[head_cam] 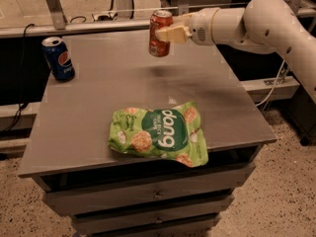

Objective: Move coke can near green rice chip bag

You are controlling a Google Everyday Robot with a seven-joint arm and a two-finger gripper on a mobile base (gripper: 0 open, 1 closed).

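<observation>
Coke can point(160, 33): red with a silver top, upright, clamped at its side by the cream fingers point(174, 34) of the gripper point(167, 33), which reaches in from the right. The can hangs in the air over the far middle of the table point(94, 102), clear of the top, with a faint shadow beneath it.

Arm point(261, 21): white and thick, reaching in from the right edge over the table's far right corner.

Green rice chip bag point(159, 136): flat and crinkled, with white "dang" lettering sideways from this view. It lies at the near edge, well apart from the can, with only bare grey top between them.

Pepsi can point(58, 58): blue, upright at the far left corner, well apart from both.

Drawers point(158, 194): grey fronts stacked below the top.

Cable point(22, 83): black, hanging beside the table's left.
</observation>
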